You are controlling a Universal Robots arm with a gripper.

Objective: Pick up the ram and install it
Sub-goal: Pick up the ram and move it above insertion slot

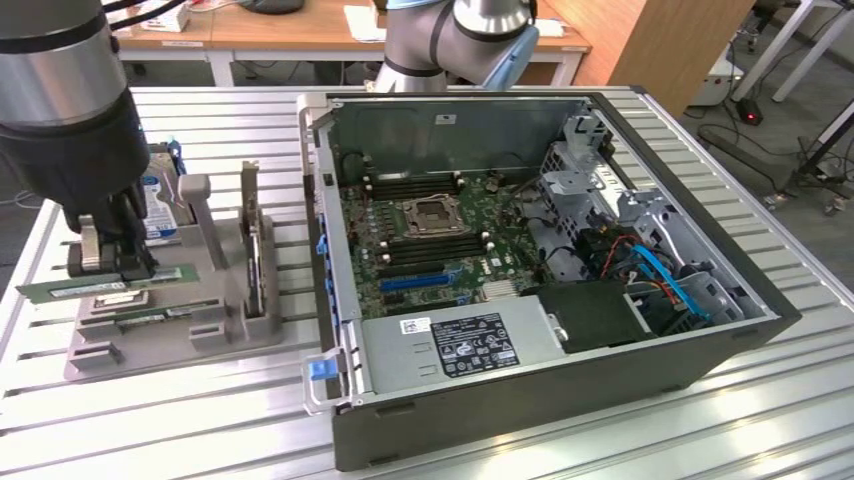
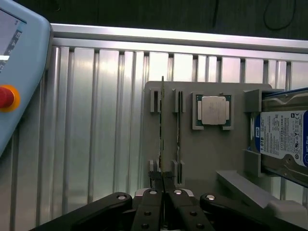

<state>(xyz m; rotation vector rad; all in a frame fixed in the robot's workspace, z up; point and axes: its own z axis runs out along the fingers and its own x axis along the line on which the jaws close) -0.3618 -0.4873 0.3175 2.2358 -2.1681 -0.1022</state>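
Ram (image 1: 70, 290) (image 2: 162, 130) is pinched between the narrow, closed fingers of the tool (image 1: 123, 268) (image 2: 163, 182), gripped near the middle of its length. It lies along the grey holder (image 1: 160, 347) (image 2: 207, 154), over that holder's outer edge on the exterior view's left. The green stick lies nearly level, and one end reaches out past the holder's edge. It looks a little raised, but I cannot tell whether it is fully clear of the holder's slot blocks. In the wrist view the stick shows edge-on as a thin dark line, in line with those blocks.

A second green stick (image 1: 150, 320) (image 2: 179, 125) stands in the holder's next pair of slots, just beside the held one and parallel to it. A square processor chip (image 2: 213, 109) lies flat in a recess further in on the holder. A silver hard drive (image 1: 160, 195) (image 2: 281, 139) with a blue label stands at the holder's far end. A dark upright expansion card (image 1: 250, 245) stands on the holder's side at the exterior view's right.

The open computer case (image 1: 534, 420) stands just beside the holder on that same side, its motherboard (image 1: 441, 250) exposed. Both rest on the slatted metal tabletop (image 1: 160, 420) (image 2: 96, 120). A pale blue pendant (image 2: 19, 57) with a red button (image 2: 6, 96) lies well apart from the holder.
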